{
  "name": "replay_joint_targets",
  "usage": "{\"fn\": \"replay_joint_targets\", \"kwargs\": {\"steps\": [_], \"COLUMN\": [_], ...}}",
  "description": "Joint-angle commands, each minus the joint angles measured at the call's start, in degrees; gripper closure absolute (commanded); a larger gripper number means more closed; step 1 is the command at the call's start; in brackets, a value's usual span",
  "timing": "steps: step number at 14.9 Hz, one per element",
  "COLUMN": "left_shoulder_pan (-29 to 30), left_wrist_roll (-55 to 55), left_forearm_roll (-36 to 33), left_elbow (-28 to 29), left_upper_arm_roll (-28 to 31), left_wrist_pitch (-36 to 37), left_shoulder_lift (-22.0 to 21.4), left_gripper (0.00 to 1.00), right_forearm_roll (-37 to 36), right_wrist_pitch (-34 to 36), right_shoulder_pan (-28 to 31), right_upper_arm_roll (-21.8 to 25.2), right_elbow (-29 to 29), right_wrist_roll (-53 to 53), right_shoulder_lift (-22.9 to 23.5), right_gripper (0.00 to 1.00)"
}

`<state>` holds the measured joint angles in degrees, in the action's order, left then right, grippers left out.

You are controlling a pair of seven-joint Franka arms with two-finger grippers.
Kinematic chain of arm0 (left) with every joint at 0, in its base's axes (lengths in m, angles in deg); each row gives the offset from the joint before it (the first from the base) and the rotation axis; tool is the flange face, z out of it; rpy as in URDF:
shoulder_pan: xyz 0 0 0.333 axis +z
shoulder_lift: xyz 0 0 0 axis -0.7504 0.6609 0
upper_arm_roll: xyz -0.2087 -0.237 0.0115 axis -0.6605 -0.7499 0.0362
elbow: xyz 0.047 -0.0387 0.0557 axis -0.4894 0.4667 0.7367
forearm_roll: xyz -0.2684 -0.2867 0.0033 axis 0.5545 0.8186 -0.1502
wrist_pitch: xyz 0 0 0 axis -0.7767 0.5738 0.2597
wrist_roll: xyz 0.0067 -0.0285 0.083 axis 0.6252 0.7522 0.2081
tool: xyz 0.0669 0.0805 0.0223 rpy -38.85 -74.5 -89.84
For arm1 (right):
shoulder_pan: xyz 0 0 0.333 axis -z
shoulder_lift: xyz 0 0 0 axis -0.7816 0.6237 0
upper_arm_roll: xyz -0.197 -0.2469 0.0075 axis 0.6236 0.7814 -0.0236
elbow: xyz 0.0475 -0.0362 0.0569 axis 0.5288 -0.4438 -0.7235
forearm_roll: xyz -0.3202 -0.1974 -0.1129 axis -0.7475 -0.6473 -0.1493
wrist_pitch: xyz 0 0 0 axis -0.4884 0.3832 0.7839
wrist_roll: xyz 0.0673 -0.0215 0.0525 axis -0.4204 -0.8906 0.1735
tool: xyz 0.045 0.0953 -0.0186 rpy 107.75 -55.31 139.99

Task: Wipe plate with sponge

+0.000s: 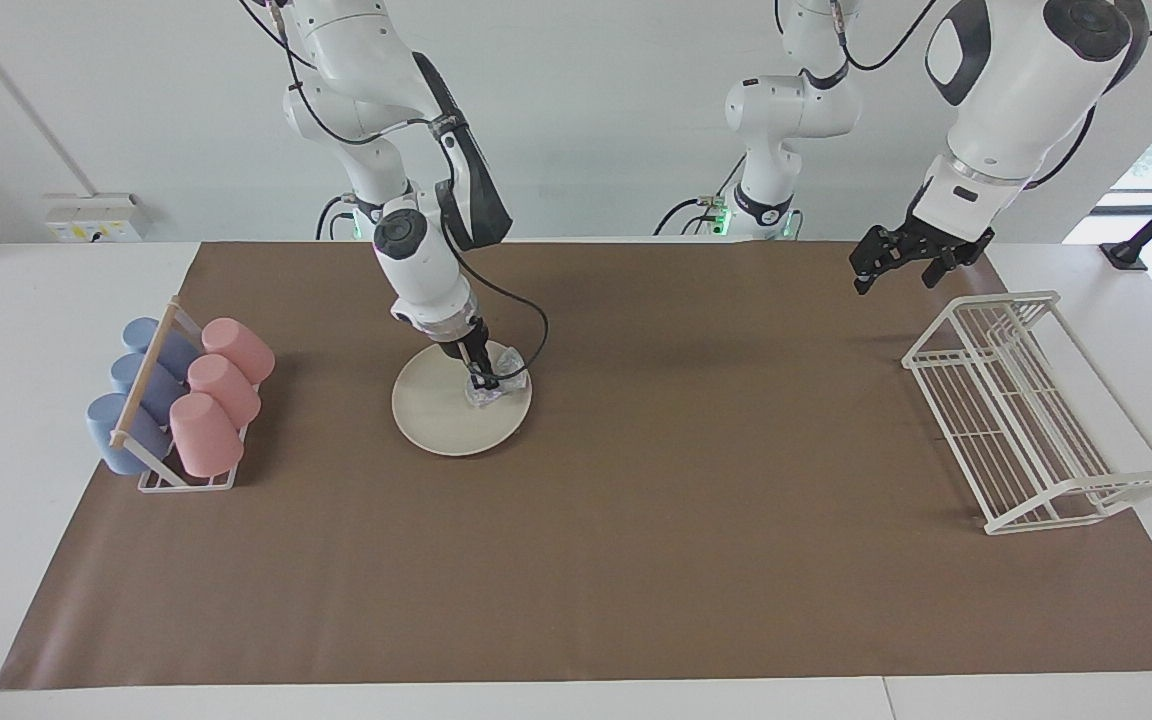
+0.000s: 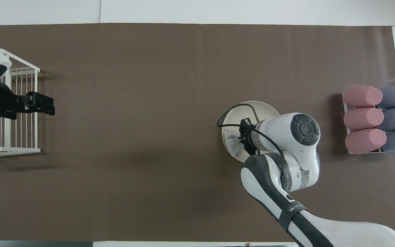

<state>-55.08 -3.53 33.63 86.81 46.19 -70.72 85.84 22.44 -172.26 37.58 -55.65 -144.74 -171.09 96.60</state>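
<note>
The small shiny silver-grey crinkly sponge (image 1: 492, 385) sits on the round cream-white plate (image 1: 441, 415), at the plate's edge that faces the left arm's end of the table. The right gripper (image 1: 483, 381) comes down onto the sponge, and its fingers are squeezed tight on it.

The facing view shows the gripper's tip low on the plate, with the sponge resting on the plate under it. The overhead view does not show that; there the right arm's big white joint covers much of the plate (image 2: 252, 106), and only the sponge (image 2: 232, 141) pokes out past the gripper (image 2: 242, 140).

The plate lies on the brown paper mat (image 1: 636, 560). From the sponge, toward the right arm's end of the table, a small rack holds three pink cups (image 1: 216, 395) and three blue cups (image 1: 136, 385) lying on their sides.

Well away from the sponge, toward the left arm's end, stands a white wire rack (image 1: 1026, 420). The left gripper (image 1: 901, 262) hangs in the air over the mat, close by that rack, with its fingers spread wide and holding nothing. That arm waits.
</note>
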Motion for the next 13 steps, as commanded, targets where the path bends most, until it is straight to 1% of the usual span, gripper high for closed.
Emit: {"fn": "replay_joint_targets", "kwargs": {"steps": [1, 4, 6, 7, 9, 10, 12, 13], "left_shoulder_pan": [-0.05, -0.05, -0.05, -0.05, -0.05, 0.04, 0.21, 0.65], "left_wrist_roll": [-0.61, -0.69, -0.61, -0.61, -0.52, -0.26, -0.26, -0.34], "left_forearm_roll": [-0.6, -0.6, -0.6, -0.6, -0.6, -0.51, 1.4, 5.68], "left_elbow": [1.52, 1.61, 1.61, 1.61, 1.69, 1.95, 3.27, 3.62], "left_upper_arm_roll": [-0.2, -0.2, -0.2, -0.2, -0.2, -0.28, -0.28, -0.2], "left_wrist_pitch": [-2.27, -2.37, -2.46, -2.46, -2.37, -2.37, -2.46, -2.37], "left_shoulder_lift": [-1.17, -1.17, -1.17, -1.17, -1.26, -1.26, -1.78, -1.96], "left_gripper": [0.0, 0.0, 0.0, 0.0, 0.0, 0.0, 0.0, 0.0], "right_forearm_roll": [1.0, -0.49, -4.86, -8.89, -12.35, -12.36, -11.84, -11.75], "right_wrist_pitch": [2.97, 19.3, 26.52, 31.51, 39.43, 42.52, 45.53, 46.06], "right_shoulder_pan": [-0.22, -0.14, -0.4, -1.01, -2.42, -2.51, -2.51, -2.51], "right_upper_arm_roll": [-0.11, 0.15, 0.07, -0.11, -0.11, -0.11, -0.29, -0.55], "right_elbow": [2.75, 11.79, 17.59, 21.36, 28.05, 30.86, 33.61, 34.14], "right_wrist_roll": [-2.66, -5.13, -9.68, -12.06, -14.62, -15.76, -16.99, -18.65], "right_shoulder_lift": [-0.74, -3.37, -4.26, -4.69, -5.92, -7.06, -10.13, -11.19], "right_gripper": [1.0, 1.0, 1.0, 1.0, 1.0, 1.0, 1.0, 1.0]}}
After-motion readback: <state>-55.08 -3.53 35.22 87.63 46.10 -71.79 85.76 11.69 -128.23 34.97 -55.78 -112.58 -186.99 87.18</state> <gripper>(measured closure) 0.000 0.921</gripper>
